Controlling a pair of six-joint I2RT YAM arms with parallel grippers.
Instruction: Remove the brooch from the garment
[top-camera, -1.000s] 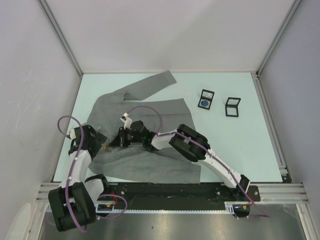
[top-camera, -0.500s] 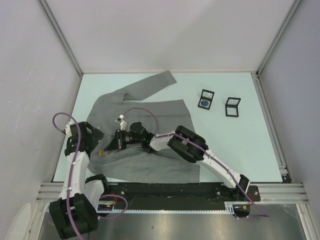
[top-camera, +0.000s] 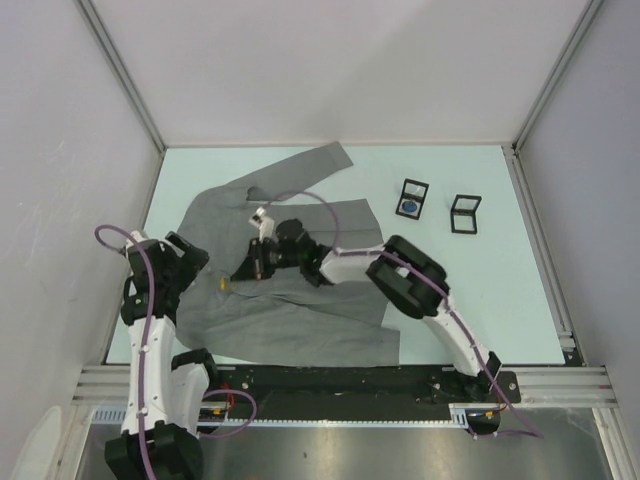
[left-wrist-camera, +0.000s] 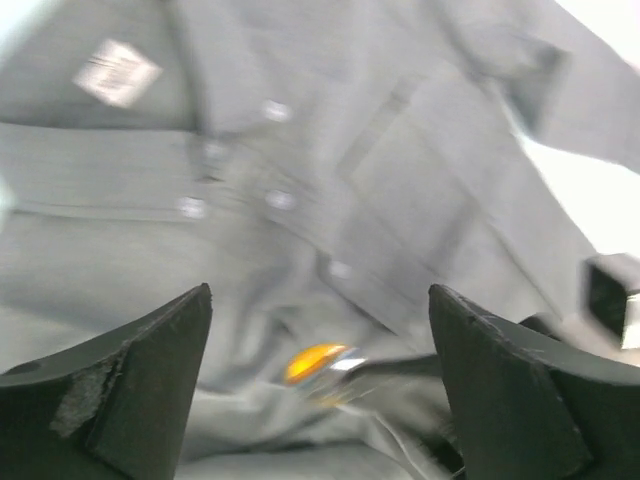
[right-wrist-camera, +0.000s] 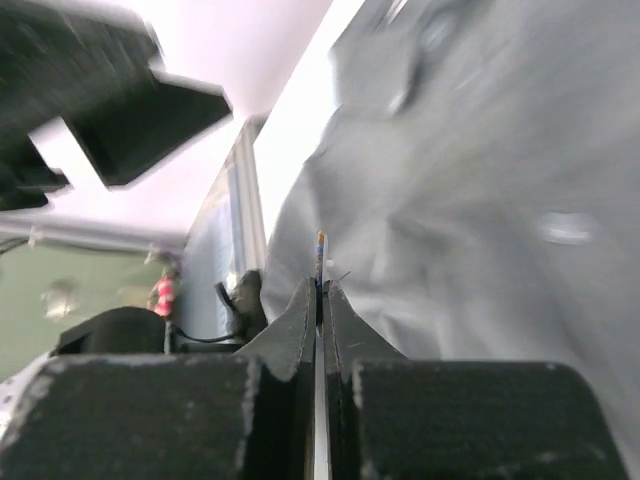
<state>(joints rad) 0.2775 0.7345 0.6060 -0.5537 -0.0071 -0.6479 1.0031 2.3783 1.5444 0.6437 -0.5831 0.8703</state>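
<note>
The grey garment (top-camera: 300, 320) lies spread on the table and fills the left wrist view (left-wrist-camera: 300, 130) and the right wrist view (right-wrist-camera: 480, 200). The brooch (left-wrist-camera: 315, 362) is a small orange oval with metal trim, close over the rumpled cloth. My right gripper (top-camera: 243, 271) is shut on it. In the right wrist view the brooch (right-wrist-camera: 320, 245) pokes up edge-on from the right gripper (right-wrist-camera: 320, 285). I cannot tell whether it is still pinned. My left gripper (top-camera: 197, 262) stands open to the brooch's left, and in its own view the left gripper (left-wrist-camera: 320, 290) holds nothing.
Two small black open boxes stand at the back right, one with a blue inside (top-camera: 411, 197) and one beside it (top-camera: 465, 213). A white label (left-wrist-camera: 117, 72) and pale buttons (left-wrist-camera: 280, 200) mark the cloth. Metal rails (top-camera: 540, 260) edge the table.
My left arm has risen, still to the left of the brooch. The right gripper, still shut on the brooch, first slid left, then came back right and away from the near edge.
</note>
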